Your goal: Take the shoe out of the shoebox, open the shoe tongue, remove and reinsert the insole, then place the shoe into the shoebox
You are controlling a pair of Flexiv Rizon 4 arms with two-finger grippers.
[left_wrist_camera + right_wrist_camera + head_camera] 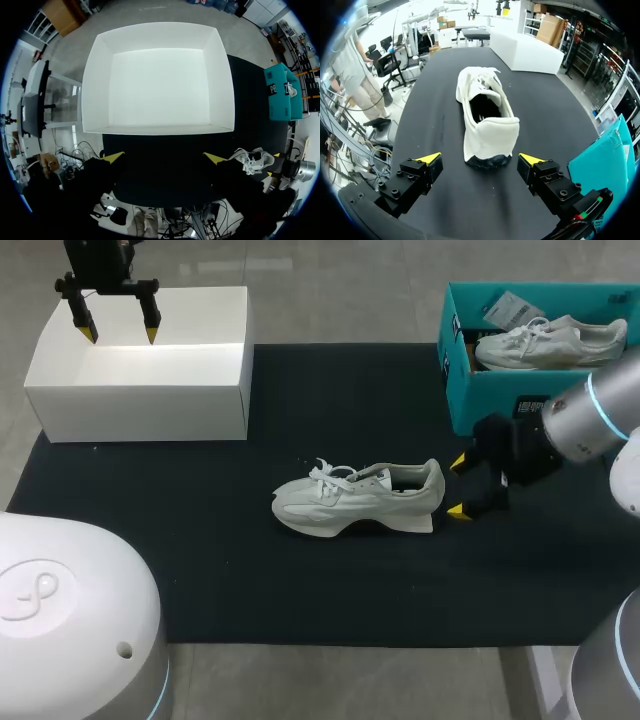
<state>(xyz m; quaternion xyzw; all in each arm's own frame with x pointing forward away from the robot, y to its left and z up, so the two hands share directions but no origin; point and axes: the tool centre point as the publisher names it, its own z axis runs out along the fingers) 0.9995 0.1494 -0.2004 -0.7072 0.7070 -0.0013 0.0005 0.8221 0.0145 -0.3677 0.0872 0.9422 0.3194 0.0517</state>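
A white sneaker (358,499) lies on its sole in the middle of the black mat, toe to the left. My right gripper (459,486) stands open just behind its heel; in the right wrist view the heel of the sneaker (487,120) sits ahead of that right gripper (482,159), not touching either finger. A teal shoebox (505,380) at the back right holds a second white shoe (551,343). My left gripper (119,334) hangs open over an empty white box (140,365) at the back left, which fills the left wrist view as the white box (157,82) ahead of the left gripper (165,157).
The black mat (200,560) covers most of the table. In the left wrist view the sneaker (255,159) and the teal shoebox (279,92) show off to the side. A white rounded robot base (70,630) fills the front left corner.
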